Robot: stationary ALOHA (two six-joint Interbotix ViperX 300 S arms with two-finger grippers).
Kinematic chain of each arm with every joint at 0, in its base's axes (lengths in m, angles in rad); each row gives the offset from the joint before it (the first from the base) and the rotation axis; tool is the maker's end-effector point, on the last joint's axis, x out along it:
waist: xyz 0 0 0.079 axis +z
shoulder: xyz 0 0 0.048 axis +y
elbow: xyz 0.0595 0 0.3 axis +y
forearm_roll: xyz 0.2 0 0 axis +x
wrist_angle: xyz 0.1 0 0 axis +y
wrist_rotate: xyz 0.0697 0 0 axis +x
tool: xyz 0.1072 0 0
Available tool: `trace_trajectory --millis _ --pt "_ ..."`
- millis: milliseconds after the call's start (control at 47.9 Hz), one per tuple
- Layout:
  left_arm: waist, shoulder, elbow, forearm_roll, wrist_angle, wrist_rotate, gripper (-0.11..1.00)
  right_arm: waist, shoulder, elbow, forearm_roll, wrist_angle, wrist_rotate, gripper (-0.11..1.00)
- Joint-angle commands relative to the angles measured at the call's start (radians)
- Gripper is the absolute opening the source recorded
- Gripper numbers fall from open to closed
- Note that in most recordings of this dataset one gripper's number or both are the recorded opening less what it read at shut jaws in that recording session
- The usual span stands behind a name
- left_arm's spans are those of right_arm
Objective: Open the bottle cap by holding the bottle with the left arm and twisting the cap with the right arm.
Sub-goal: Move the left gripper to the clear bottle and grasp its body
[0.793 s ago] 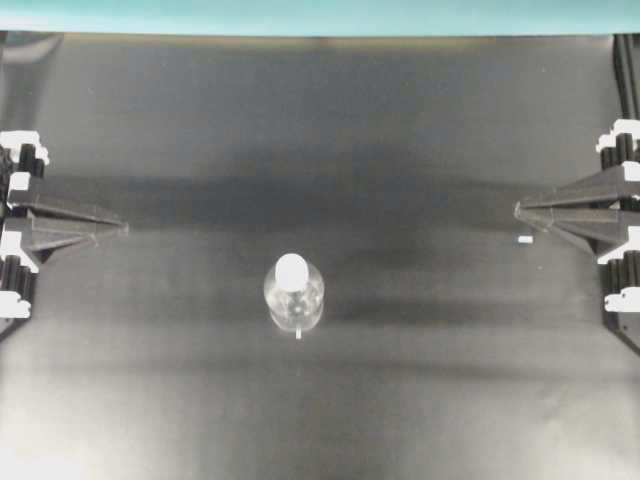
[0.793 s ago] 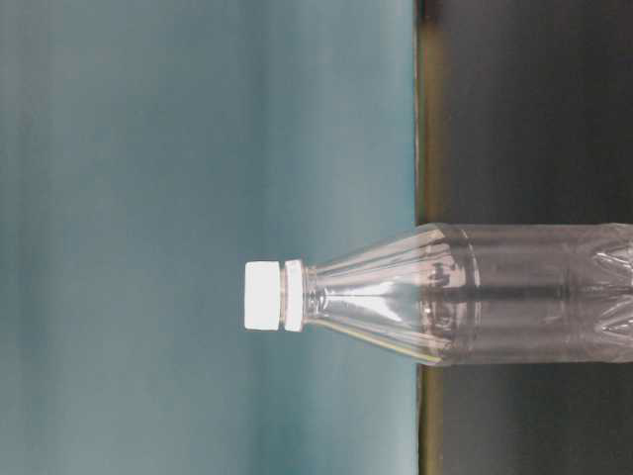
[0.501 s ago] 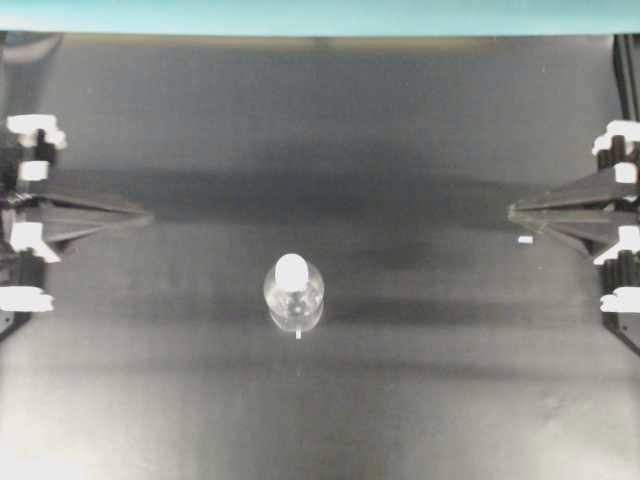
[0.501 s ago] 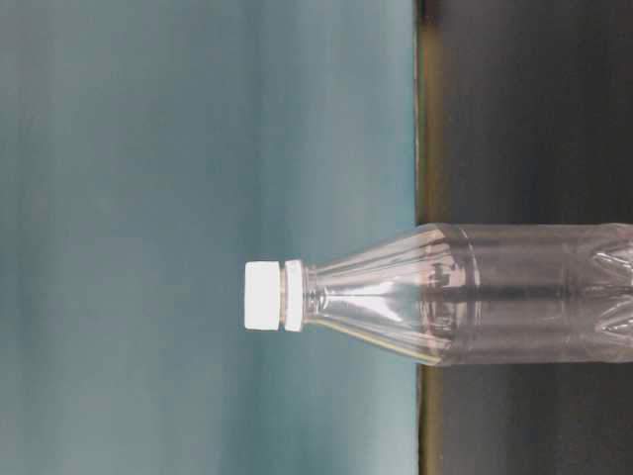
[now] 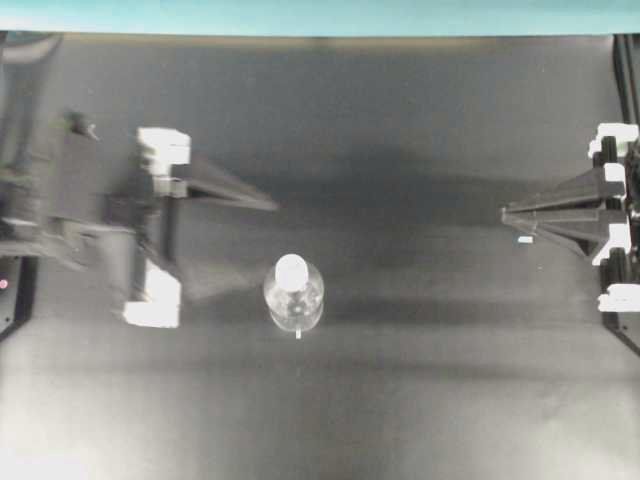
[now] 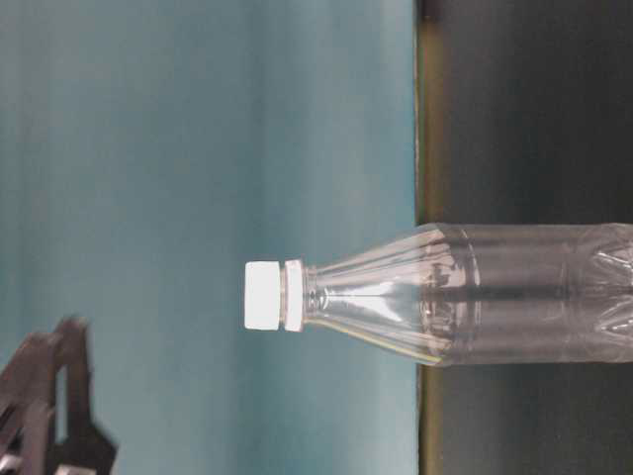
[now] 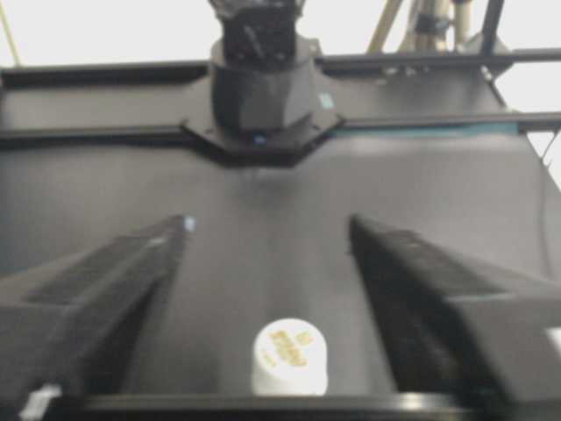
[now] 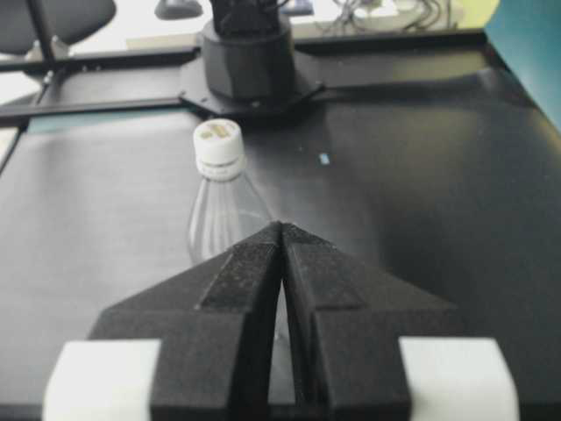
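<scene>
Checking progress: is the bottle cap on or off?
On: the bottle cap sits on the upright bottle; neither gripper touches it.

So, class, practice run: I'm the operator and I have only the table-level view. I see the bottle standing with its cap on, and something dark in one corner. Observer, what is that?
Observer: That is the left arm. In the overhead view it is beside the bottle with its jaws wide open, and no contact with the bottle shows.
Operator: And the right arm?
Observer: The right arm is at the right edge of the overhead view, with its jaws shut, well clear of the bottle cap.
</scene>
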Motion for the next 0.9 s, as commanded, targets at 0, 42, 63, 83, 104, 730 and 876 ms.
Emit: trace_trajectory --millis 0,42,63,83,104,730,876 --pt "-0.009 0.055 -0.041 0.003 -0.054 -0.002 0.96 -0.017 0.009 -0.028 0.002 -0.003 0.025 0.0" --pt "-0.011 0.08 -0.044 0.005 -0.077 -0.002 0.96 -0.017 0.006 -0.029 0.002 -0.005 0.035 0.0" --pt "-0.012 0.091 -0.044 0.003 -0.089 -0.002 0.95 -0.017 0.006 -0.031 0.002 -0.003 0.041 0.0" --pt "-0.012 0.101 -0.044 0.005 -0.103 -0.002 0.94 -0.017 0.009 -0.031 0.002 -0.003 0.046 0.0" --pt "-0.015 0.114 -0.044 0.003 -0.117 -0.003 0.93 -0.017 0.006 -0.032 0.002 -0.003 0.049 0.0" --pt "-0.026 0.413 0.048 0.003 -0.275 -0.028 0.93 -0.017 0.012 -0.077 0.002 0.075 0.137 0.0" --pt "-0.023 0.465 0.091 0.005 -0.339 -0.049 0.93 -0.017 0.017 -0.081 0.002 0.092 0.163 0.0"
